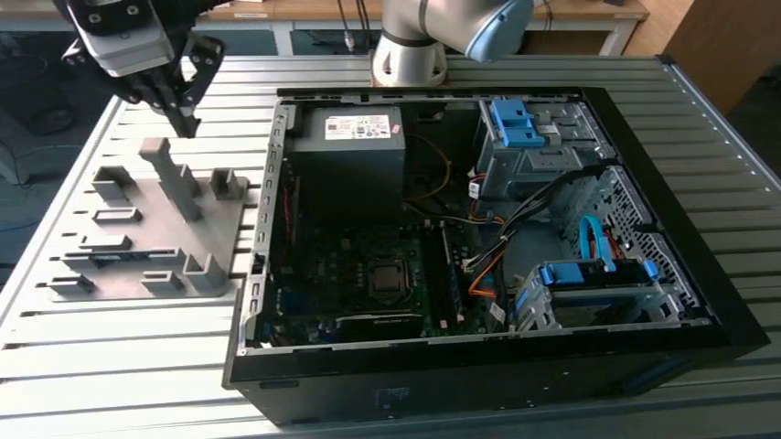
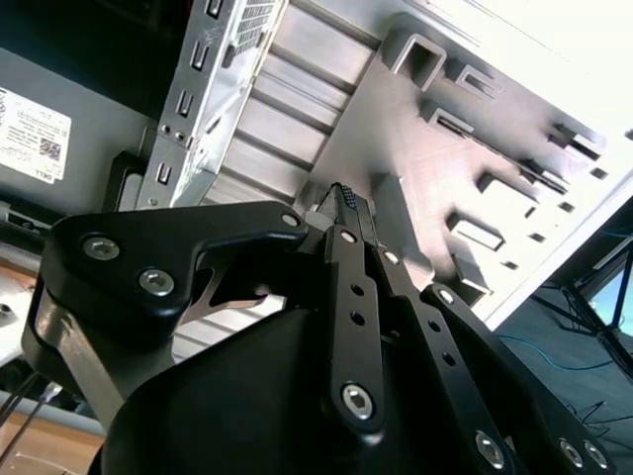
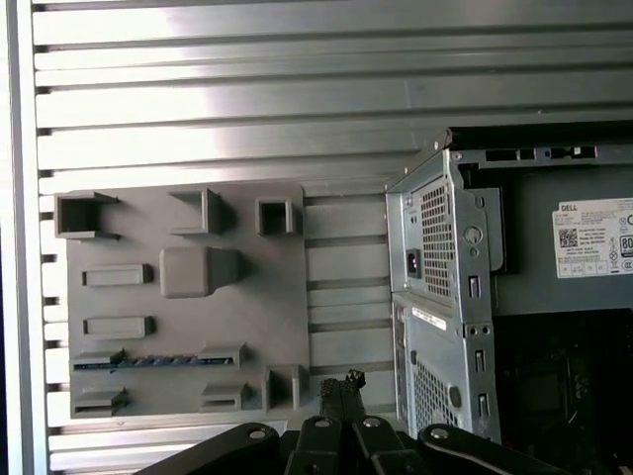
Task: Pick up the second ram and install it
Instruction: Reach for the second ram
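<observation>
The second ram (image 3: 153, 361) is a thin dark stick standing on edge between two low clips of the grey holder plate (image 3: 267, 327); it also shows as a faint bluish strip, the ram (image 1: 123, 256), in the exterior view. My gripper (image 1: 187, 122) hangs above the right edge of the holder plate (image 1: 219, 247), well clear of the ram. The fingers (image 3: 341, 388) are pressed together, and the gripper (image 2: 346, 196) is shut with nothing between them in both wrist views.
An open computer case (image 1: 720, 302) lies on the slatted metal table (image 1: 123, 384), on the exterior view's right of the holder. Inside it are the power supply (image 1: 354, 137), the motherboard (image 1: 366, 274), cables and blue drive bays (image 1: 525, 123). A tall post (image 1: 171, 178) rises from the holder.
</observation>
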`<state>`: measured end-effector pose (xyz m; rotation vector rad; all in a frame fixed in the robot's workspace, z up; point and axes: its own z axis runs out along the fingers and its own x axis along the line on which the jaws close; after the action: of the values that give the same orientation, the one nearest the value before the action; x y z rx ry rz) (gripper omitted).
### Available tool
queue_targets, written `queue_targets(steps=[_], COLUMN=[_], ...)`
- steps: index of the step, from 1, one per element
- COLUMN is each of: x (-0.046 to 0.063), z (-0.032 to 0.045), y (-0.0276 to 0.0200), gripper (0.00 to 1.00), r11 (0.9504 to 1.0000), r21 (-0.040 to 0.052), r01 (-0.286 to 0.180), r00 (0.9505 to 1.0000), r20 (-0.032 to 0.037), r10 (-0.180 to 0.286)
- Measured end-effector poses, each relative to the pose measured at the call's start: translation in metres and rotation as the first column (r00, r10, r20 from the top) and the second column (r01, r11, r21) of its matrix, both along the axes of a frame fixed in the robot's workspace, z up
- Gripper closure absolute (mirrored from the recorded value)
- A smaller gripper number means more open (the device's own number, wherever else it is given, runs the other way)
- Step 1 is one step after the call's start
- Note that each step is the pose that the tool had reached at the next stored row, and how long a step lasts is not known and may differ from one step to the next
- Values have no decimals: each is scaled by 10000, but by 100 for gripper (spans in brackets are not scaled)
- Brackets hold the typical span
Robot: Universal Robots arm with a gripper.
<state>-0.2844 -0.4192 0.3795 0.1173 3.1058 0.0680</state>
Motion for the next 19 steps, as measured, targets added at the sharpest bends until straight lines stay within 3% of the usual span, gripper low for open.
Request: queue_targets(steps=[9, 19], x=[-48, -78], z=[-105, -247], y=[-65, -95], gripper=[90, 90], r11=[10000, 10000], r21=[0, -1], r01=[2, 1], r00=[10000, 10000], r20=[0, -1], r10=[-2, -1])
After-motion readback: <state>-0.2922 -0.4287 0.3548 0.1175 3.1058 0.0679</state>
